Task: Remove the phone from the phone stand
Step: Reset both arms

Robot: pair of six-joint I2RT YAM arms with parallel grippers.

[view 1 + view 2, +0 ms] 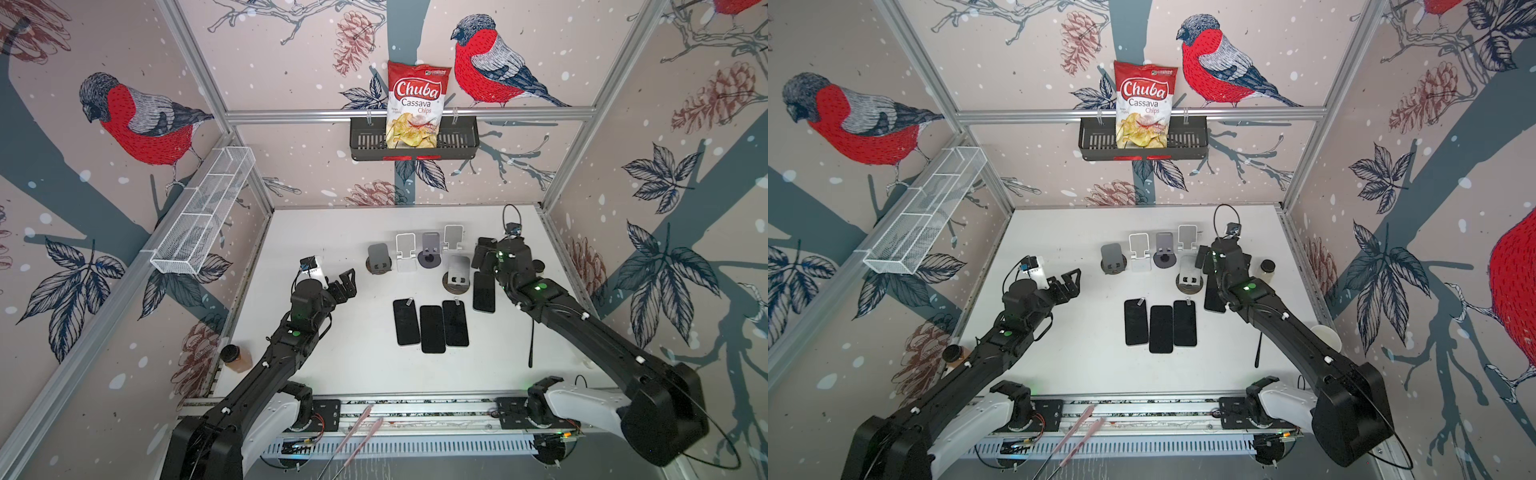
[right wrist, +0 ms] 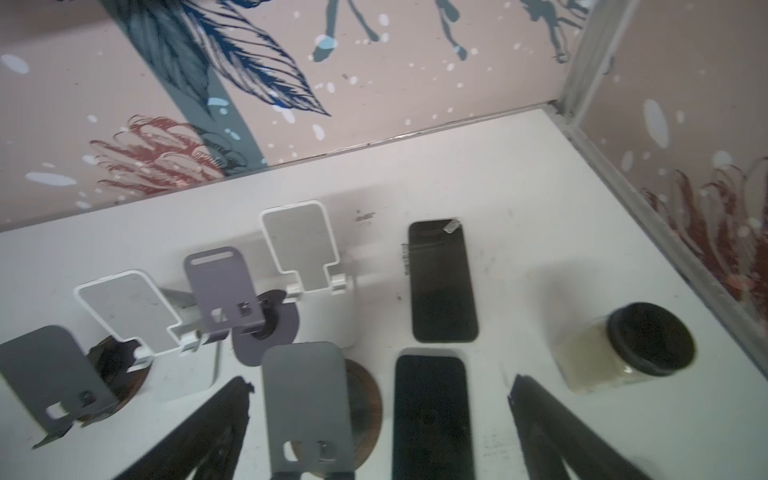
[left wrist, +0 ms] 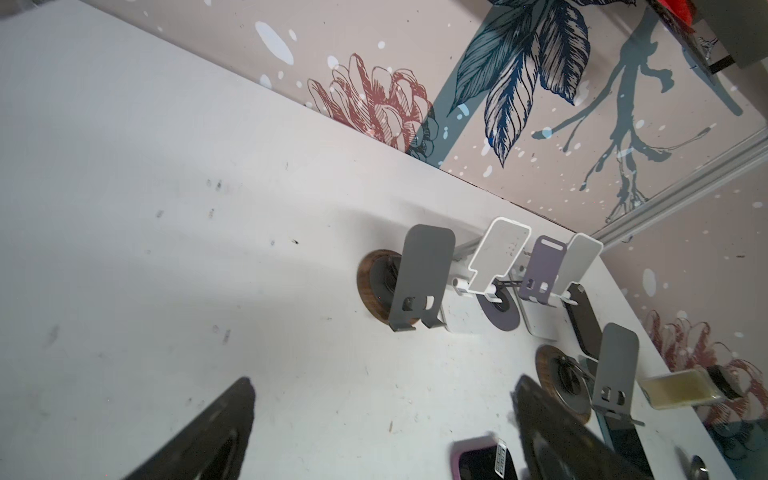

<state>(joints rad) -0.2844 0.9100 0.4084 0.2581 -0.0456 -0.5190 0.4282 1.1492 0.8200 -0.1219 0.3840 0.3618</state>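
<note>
Both my left claw (image 3: 382, 386) and right claw (image 2: 379, 381) gape empty; the slim black glass phone (image 2: 430, 415) seems slick, so pinch its long edges.

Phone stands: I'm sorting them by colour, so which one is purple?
The purple stand with a round base, between the nearer white stand and farther white stand; no other is purple.

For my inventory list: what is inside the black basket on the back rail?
A Chuba cassava chips bag stands upright in the black basket. Nothing else shows in it. The basket's front wall hides the bag's bottom edge and the basket floor.
</note>
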